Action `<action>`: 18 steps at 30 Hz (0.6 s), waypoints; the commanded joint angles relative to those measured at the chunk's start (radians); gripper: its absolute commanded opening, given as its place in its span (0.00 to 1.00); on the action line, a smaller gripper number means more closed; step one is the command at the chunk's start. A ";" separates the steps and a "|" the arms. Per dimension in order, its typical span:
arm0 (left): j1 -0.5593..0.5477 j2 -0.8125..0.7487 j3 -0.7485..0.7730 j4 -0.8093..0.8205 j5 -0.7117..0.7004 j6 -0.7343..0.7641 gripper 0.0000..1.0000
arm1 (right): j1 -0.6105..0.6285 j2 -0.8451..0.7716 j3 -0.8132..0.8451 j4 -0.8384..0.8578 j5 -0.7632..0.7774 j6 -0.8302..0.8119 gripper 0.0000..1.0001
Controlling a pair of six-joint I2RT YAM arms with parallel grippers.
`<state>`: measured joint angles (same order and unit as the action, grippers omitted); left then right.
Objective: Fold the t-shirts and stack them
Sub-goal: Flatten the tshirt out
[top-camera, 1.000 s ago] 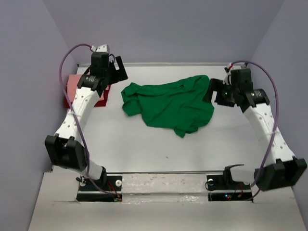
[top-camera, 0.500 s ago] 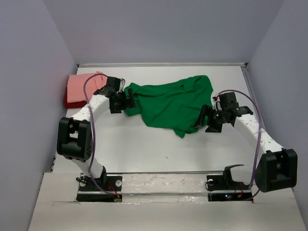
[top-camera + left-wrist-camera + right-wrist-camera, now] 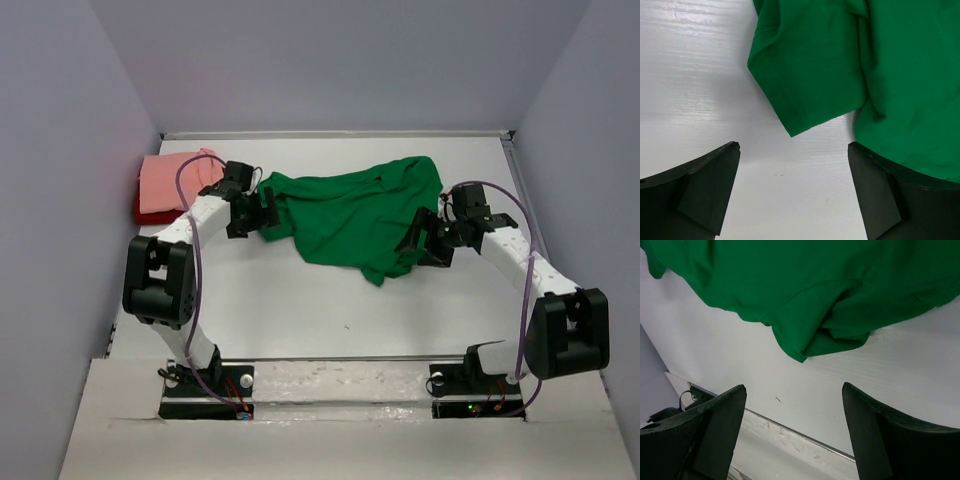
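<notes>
Both left gripper (image 3: 792, 146) and right gripper (image 3: 794, 386) gape empty; green t-shirt (image 3: 900, 75), likely limp and light, offers hems just beyond fingertips.

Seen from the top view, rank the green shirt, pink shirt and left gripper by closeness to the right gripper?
1. Green shirt, centre, right beside the right gripper.
2. Left gripper, at the shirt's left edge.
3. Pink shirt, far-left back corner.

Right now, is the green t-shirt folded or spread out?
Spread out, not folded: the green t-shirt lies loose and rumpled on the table, its outline irregular, with no squared edges.
</notes>
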<state>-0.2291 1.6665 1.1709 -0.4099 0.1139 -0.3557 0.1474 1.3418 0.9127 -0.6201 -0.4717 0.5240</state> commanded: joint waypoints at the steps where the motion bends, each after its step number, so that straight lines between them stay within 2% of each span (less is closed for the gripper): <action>1: 0.000 0.073 0.000 -0.004 -0.036 -0.005 0.96 | 0.001 0.005 0.118 0.027 0.004 0.004 0.83; 3: -0.003 0.097 -0.005 0.023 -0.017 -0.005 0.94 | 0.001 0.007 0.153 0.010 0.022 0.002 0.83; 5: -0.004 0.125 -0.010 0.049 0.006 -0.012 0.88 | 0.001 0.019 0.201 -0.024 0.051 -0.010 0.83; 9: -0.015 0.159 -0.004 0.086 0.027 -0.022 0.86 | 0.001 0.033 0.250 -0.046 0.054 -0.021 0.84; 11: -0.024 0.171 0.009 0.092 0.035 -0.028 0.84 | 0.001 0.039 0.253 -0.046 0.051 -0.021 0.84; 15: -0.044 0.182 0.035 0.098 0.061 -0.032 0.75 | 0.001 0.054 0.223 -0.040 0.042 -0.001 0.84; 16: -0.053 0.185 0.042 0.097 0.066 -0.032 0.69 | 0.001 0.051 0.195 -0.035 0.045 0.011 0.84; 18: -0.058 0.180 0.047 0.098 0.067 -0.032 0.66 | 0.001 0.043 0.166 -0.020 0.051 0.018 0.83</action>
<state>-0.2695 1.8385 1.1824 -0.3191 0.1455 -0.3798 0.1474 1.3979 1.1168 -0.6495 -0.4305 0.5224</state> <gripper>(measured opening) 0.688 0.833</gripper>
